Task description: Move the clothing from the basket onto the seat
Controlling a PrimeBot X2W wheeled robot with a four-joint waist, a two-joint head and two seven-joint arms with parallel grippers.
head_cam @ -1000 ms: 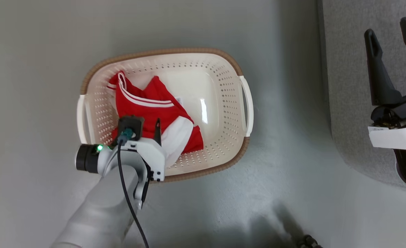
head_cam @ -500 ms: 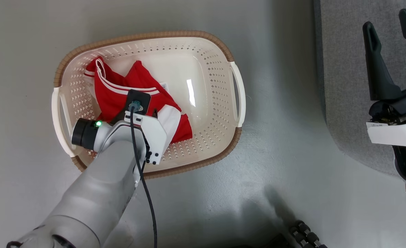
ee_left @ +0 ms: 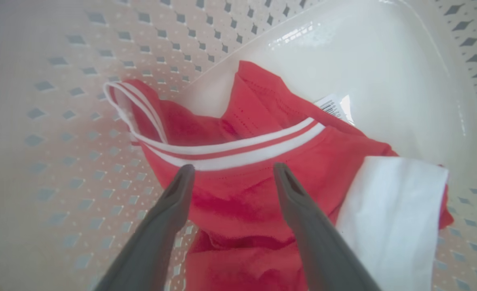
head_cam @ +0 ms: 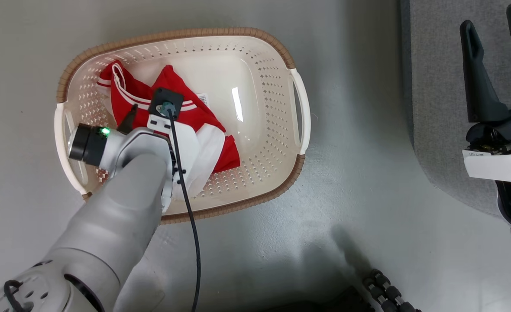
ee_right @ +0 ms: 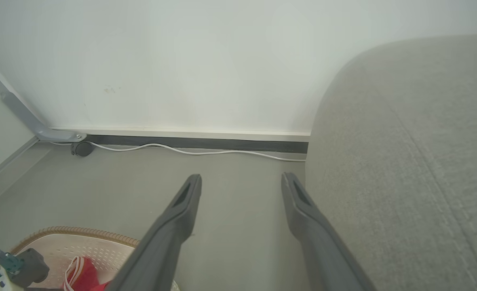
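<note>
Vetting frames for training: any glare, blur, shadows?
Head view: glare streak on the basket bottom, soft shadow on the floor. Left wrist view: left gripper and near basket wall blurred, clothing sharper. Right wrist view: even light, no glare.

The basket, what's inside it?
Red clothing with white stripes and a white panel lies bunched at the left end of the basket. A paper label peeks out beside it. Anything beneath the fabric is covered and can't be seen.
</note>
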